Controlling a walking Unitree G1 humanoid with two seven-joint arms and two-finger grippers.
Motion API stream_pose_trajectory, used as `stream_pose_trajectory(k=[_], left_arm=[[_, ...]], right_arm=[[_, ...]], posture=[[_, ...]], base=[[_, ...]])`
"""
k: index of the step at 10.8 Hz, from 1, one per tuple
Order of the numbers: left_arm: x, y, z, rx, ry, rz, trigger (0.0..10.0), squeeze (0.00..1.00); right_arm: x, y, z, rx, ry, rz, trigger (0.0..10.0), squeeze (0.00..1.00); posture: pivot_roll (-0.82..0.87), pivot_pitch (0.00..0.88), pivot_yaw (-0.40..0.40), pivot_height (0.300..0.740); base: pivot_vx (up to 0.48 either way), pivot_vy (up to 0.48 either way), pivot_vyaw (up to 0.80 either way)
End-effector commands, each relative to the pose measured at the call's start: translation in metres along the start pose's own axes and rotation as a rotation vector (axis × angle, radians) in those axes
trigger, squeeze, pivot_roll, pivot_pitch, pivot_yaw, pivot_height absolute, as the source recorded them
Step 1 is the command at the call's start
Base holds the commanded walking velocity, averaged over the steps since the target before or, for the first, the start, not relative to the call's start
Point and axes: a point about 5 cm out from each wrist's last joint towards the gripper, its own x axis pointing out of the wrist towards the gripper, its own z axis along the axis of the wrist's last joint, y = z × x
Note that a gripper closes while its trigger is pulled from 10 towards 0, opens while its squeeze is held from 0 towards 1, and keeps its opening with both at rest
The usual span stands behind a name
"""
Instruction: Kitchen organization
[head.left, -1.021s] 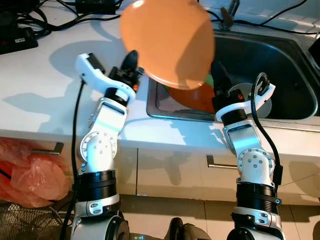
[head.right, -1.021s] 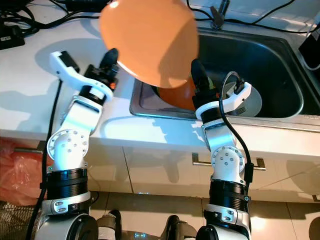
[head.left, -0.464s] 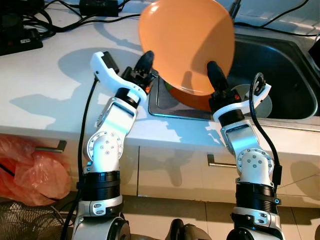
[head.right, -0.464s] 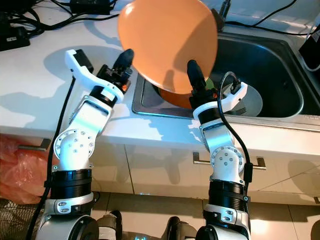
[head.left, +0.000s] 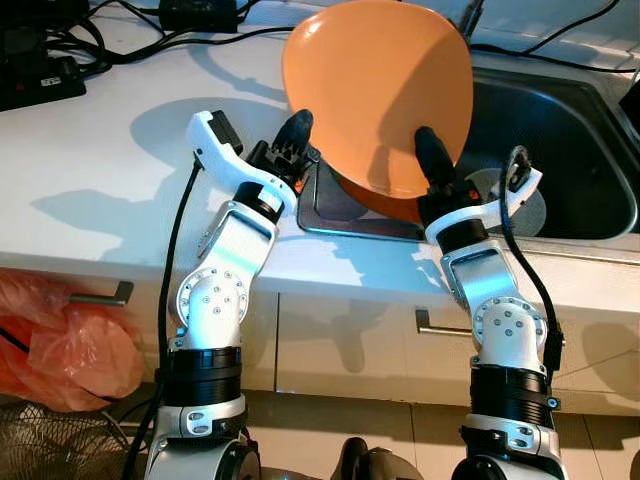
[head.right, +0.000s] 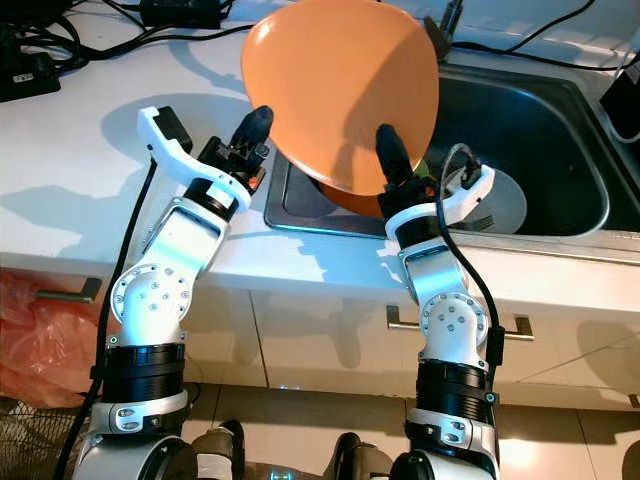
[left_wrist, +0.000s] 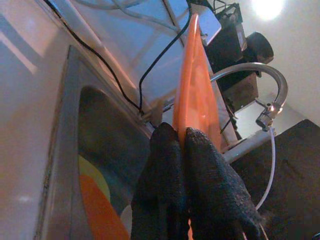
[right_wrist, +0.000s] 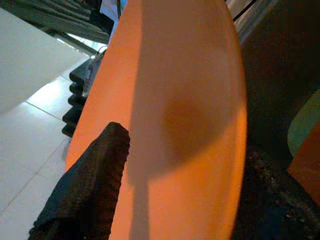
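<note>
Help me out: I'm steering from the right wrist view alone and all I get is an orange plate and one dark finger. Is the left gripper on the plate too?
Observer: Yes. The left wrist view shows the left gripper pinching the rim of the orange plate, one finger on each face.
Operator: Where does the plate hang?
Observer: Tilted up on edge, over the left end of the steel sink.
Operator: Anything beneath it?
Observer: Another orange dish lies in the basin right under it, with a grey plate further right.
Operator: And my right gripper?
Observer: The right gripper is open around the plate's lower edge.
</note>
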Motion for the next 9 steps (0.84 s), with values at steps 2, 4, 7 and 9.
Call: stream_pose_trajectory(k=[2, 4, 7, 9], left_arm=[[0.0025, -0.0136, -0.0224, -0.111, 0.023, -0.031, 10.0, 0.00], [0.0034, -0.0077, -0.0191, -0.113, -0.003, 0.016, 10.0, 0.00], [0.0047, -0.0050, -0.0133, -0.133, -0.050, 0.038, 10.0, 0.00], [0.0048, -0.0057, -0.0138, -0.132, -0.048, 0.036, 10.0, 0.00]], right_arm=[[-0.0018, 0.0038, 0.0102, 0.007, -0.051, 0.009, 0.0, 0.00], [-0.0017, 0.0041, 0.0105, 0.020, -0.057, 0.011, 0.0, 0.00], [-0.0027, 0.0041, 0.0097, 0.039, -0.056, 0.016, 0.0, 0.00], [-0.0028, 0.0048, 0.0080, 0.048, -0.050, 0.021, 0.0, 0.00]], posture=[[0.14, 0.187, -0.060, 0.740], [0.14, 0.187, -0.058, 0.740], [0.14, 0.186, -0.056, 0.740], [0.14, 0.188, -0.056, 0.740]], base=[[0.000, 0.000, 0.00], [0.000, 0.000, 0.00], [0.000, 0.000, 0.00], [0.000, 0.000, 0.00]])
